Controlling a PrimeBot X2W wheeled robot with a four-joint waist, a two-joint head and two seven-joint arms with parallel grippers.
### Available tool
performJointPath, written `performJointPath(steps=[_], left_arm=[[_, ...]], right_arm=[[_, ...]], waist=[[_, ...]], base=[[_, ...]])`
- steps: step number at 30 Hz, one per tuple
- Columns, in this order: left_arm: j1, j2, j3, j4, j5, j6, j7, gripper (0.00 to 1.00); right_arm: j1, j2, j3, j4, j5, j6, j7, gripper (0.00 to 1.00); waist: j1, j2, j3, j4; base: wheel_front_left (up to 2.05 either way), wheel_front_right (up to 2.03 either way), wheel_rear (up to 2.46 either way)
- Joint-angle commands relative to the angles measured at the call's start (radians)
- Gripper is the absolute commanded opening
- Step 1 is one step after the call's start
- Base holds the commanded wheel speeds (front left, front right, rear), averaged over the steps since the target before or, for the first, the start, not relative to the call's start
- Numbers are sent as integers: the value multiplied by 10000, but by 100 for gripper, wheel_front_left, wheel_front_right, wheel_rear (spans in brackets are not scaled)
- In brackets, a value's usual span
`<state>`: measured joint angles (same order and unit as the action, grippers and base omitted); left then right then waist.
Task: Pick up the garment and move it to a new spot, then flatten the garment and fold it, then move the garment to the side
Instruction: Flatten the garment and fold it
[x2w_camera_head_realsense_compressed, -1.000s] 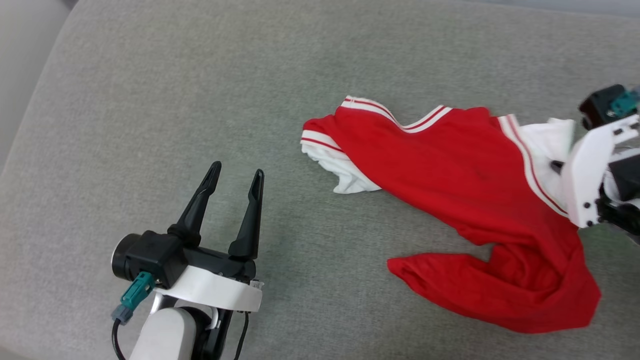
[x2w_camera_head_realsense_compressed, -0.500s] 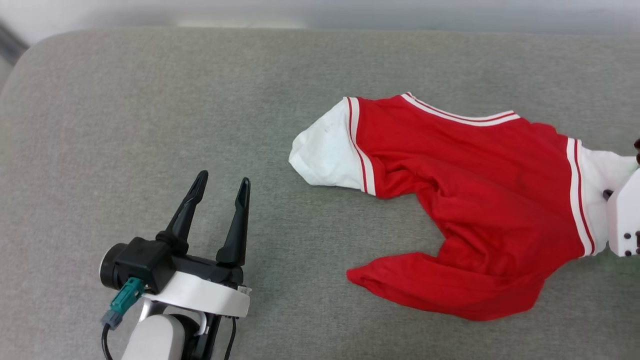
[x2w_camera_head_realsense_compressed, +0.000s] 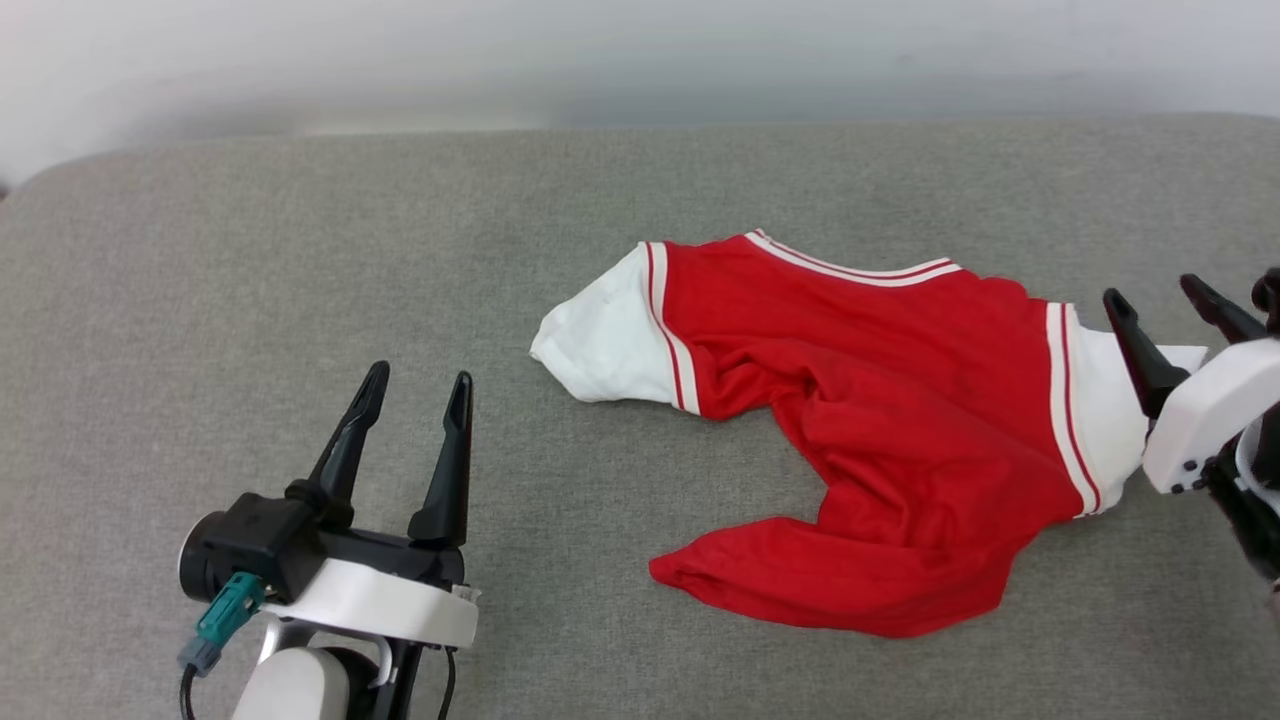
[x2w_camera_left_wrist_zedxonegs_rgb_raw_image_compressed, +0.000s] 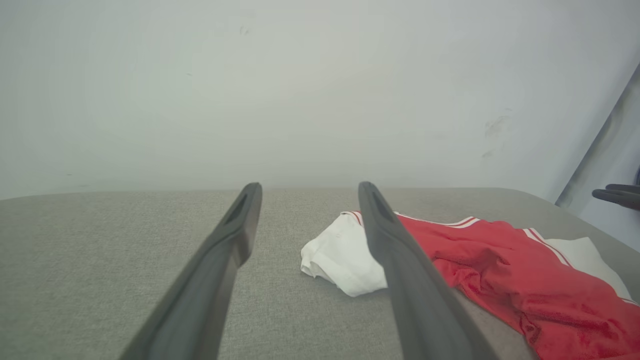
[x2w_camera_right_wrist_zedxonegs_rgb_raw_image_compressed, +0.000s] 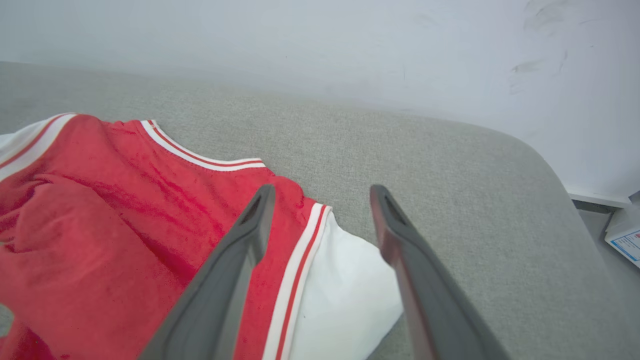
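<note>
1. Since half a second ago, the right pincer (x2w_camera_head_realsense_compressed: 1150, 289) has released the white right sleeve (x2w_camera_head_realsense_compressed: 1100, 400) it was clenching. Its two dark fingers now stand apart with nothing between them.
2. Over the same interval the head view has shifted, so more of the pale wall behind the far edge of the worktop (x2w_camera_head_realsense_compressed: 250, 250) now appears. The garment (x2w_camera_head_realsense_compressed: 900, 420) lies spread much as it did then.
3. Garment: a red jersey-style T-shirt lying on the right half of the grey fabric-covered worktop, well in from the far edge. Its body is rumpled, with creases running across the middle.
4. Left sleeve (x2w_camera_head_realsense_compressed: 600, 345): white, pointing toward the middle of the worktop, and joined to the red body by red-and-white striped trim.
5. Collar trim (x2w_camera_head_realsense_compressed: 860, 268): a striped band along the garment's side nearest the far edge.
6. Hem (x2w_camera_head_realsense_compressed: 820, 580): folded over itself into a red flap that reaches toward the left.
7. Right sleeve: lies flat toward the right edge. In the right wrist view, the released fingers frame it from above. Neither tip touches the cloth.
8. Left pincer (x2w_camera_head_realsense_compressed: 420, 373): released and empty. It hangs over bare worktop toward the near left corner, well apart from the garment, with its fingers pointing toward the far edge.
</note>
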<state>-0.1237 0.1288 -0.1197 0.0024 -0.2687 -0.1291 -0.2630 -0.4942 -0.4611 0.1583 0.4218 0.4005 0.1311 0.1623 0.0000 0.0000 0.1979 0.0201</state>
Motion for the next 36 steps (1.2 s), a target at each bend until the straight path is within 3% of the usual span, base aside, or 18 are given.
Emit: performJointPath(steps=[1, 9, 12, 14, 21, 25, 26, 30, 36], left_arm=[[161, 12, 98, -65, -68, -16, -27, 100], [348, 75, 604, -514, -154, -16, -27, 100], [48, 539, 147, -309, -366, -16, -27, 100], [-355, 1182, -448, -63, -509, -15, 220, 100], [-3074, 3554, -2479, 679, -2554, -1, 3599, 100], [-4711, 4521, -3238, 1300, -3665, -4, 6029, 100], [-4711, 4521, -3238, 1300, -3665, -4, 6029, 100], [-5922, 4671, -3480, 2284, -4531, -2, 8248, 100], [-6689, 4787, -4070, 3173, -4638, 54, 10349, 100]], right_arm=[[408, 216, -202, -334, 90, -7, -522, 100], [2323, 1833, -1547, -2768, -254, -5, -2790, 100], [2817, 2385, -1899, -3500, -403, -5, -3145, 100], [3035, 2624, -1958, -3866, -594, -5, -3207, 100], [3188, 3208, -2097, -4647, -938, -5, -3287, 100], [3118, 3351, -2043, -4726, -1126, -5, -3407, 100], [3118, 3351, -2043, -4726, -1126, -5, -3407, 100], [3023, 3494, -1963, -4636, -1177, -5, -3549, 100], [2841, 3591, -1721, -4426, -1243, -5, -3747, 100]], waist=[[0, 0, -223, -164], [0, 0, -339, -717], [0, 0, -216, -1009], [0, 0, -58, -1209], [0, 0, 724, -1815], [0, 0, 1213, -2110], [0, 0, 1213, -2110], [0, 0, 1579, -2344], [0, 0, 1997, -2663]], base=[[0, 0, 0], [0, 0, 0], [0, 0, 0], [0, 0, 0], [0, 0, 0], [0, 0, 0], [0, 0, 0], [0, 0, 0], [0, 0, 0]])
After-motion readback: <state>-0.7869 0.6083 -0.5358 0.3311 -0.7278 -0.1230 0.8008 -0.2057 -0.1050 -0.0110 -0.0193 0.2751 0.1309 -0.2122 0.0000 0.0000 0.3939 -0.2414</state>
